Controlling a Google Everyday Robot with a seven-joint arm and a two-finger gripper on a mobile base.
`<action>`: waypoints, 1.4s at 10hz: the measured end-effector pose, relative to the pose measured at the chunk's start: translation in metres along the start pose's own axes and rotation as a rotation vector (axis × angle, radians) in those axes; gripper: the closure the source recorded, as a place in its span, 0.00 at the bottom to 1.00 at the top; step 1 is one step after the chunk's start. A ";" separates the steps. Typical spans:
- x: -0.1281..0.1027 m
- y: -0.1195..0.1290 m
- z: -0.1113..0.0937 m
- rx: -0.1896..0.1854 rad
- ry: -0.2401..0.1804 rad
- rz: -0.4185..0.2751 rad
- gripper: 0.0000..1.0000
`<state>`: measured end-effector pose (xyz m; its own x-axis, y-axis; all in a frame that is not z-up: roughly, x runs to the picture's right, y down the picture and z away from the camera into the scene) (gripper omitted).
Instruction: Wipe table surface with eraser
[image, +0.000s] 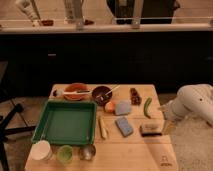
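The eraser, a small block with a pale tan top over a dark layer, lies on the table surface near its right edge. The tabletop is light tan wood with a small dark mark at the front right corner. My white arm reaches in from the right. The gripper hangs at the table's right edge, just right of the eraser and well above it. It does not touch the eraser.
A green tray fills the left half. A blue-grey block, a pale grey pad, a green vegetable, two bowls and front-left cups stand around. A dark counter runs behind.
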<state>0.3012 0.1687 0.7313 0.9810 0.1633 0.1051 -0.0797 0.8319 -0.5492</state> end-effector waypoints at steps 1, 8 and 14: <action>0.001 0.000 0.000 0.000 0.000 0.001 0.20; 0.009 0.001 0.043 -0.068 -0.151 0.045 0.20; 0.022 0.008 0.090 -0.170 -0.222 0.069 0.20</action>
<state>0.3058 0.2268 0.8038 0.9101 0.3440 0.2310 -0.0959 0.7173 -0.6902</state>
